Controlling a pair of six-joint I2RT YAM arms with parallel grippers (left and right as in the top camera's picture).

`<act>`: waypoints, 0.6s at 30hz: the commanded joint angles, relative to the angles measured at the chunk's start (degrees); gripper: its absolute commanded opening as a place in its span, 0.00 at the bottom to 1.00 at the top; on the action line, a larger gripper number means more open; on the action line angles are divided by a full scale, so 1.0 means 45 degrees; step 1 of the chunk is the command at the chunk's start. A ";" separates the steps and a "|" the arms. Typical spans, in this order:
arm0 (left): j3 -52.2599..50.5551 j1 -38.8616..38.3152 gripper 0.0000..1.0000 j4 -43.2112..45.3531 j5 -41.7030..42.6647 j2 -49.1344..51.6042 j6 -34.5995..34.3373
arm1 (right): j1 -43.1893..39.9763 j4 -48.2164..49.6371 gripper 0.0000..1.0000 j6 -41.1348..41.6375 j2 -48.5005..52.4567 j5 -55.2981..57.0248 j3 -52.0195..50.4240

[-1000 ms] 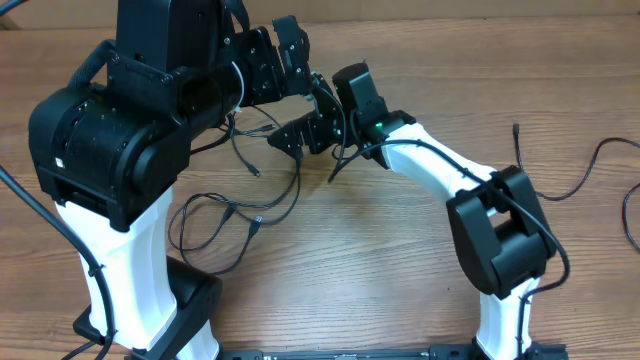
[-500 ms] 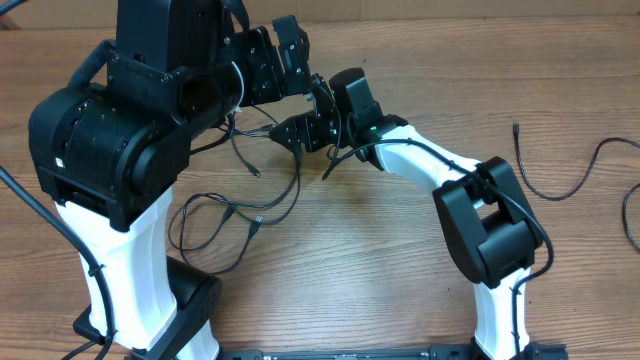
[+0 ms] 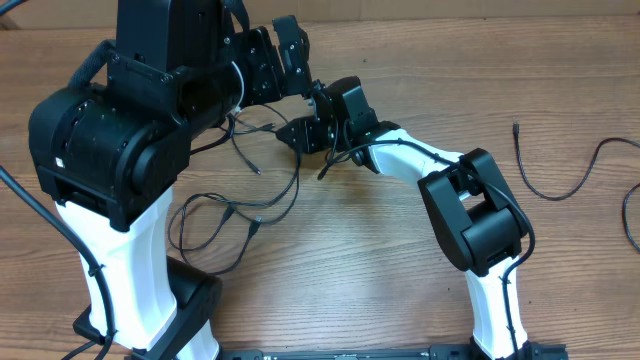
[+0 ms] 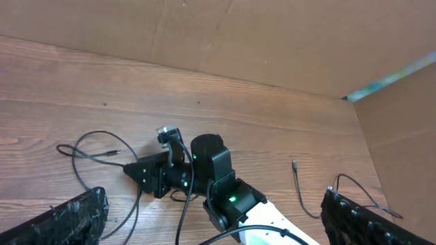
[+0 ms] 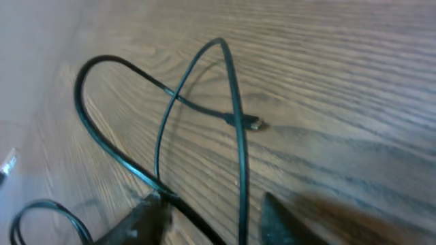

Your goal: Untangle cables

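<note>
Treat the cables (image 5: 239, 156) as light, limp and thin. Find 2 strands between the parted, unclamped jaws of the right gripper (image 5: 211, 207); pinch there, short of the plug (image 5: 253, 123) just beyond. Note the left gripper (image 4: 212, 201) above it: spread wide, empty.

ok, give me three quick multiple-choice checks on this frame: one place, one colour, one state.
1. Where does the lone cable lie?
A) right side of the table, apart from the tangle
B) inside the tangle
C) draped on the left arm

2. What colour are the cables?
A) white
B) black
C) red

3. How do the left jaws stand?
A) shut on a cable
B) shut, empty
C) wide open, empty

1 A: it lies alone on bare wood at the right.
2 B: all are black.
3 C: the left wrist view shows both fingers far apart, nothing between.
</note>
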 commanded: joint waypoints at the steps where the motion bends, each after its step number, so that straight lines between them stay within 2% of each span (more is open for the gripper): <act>1: 0.0024 0.0063 1.00 0.0024 -0.0160 -0.0170 0.0262 | 0.0024 0.0097 0.32 0.0282 0.0107 0.0170 0.0160; 7: 0.0029 0.0063 0.99 0.0029 -0.0155 -0.0170 0.0262 | 0.0029 0.0078 0.13 0.0389 0.0107 0.0155 0.0160; 8: 0.0029 0.0063 1.00 0.0024 -0.0155 -0.0170 0.0262 | 0.0029 0.0083 0.07 0.0423 0.0107 0.0058 0.0160; 11: 0.0029 0.0063 0.99 0.0024 -0.0155 -0.0170 0.0262 | 0.0024 0.0092 0.04 0.0432 0.0107 -0.0068 0.0165; 18: 0.0029 0.0063 1.00 0.0029 -0.0160 -0.0170 0.0262 | -0.0340 0.0529 0.04 0.0821 -0.0034 -0.1214 0.0189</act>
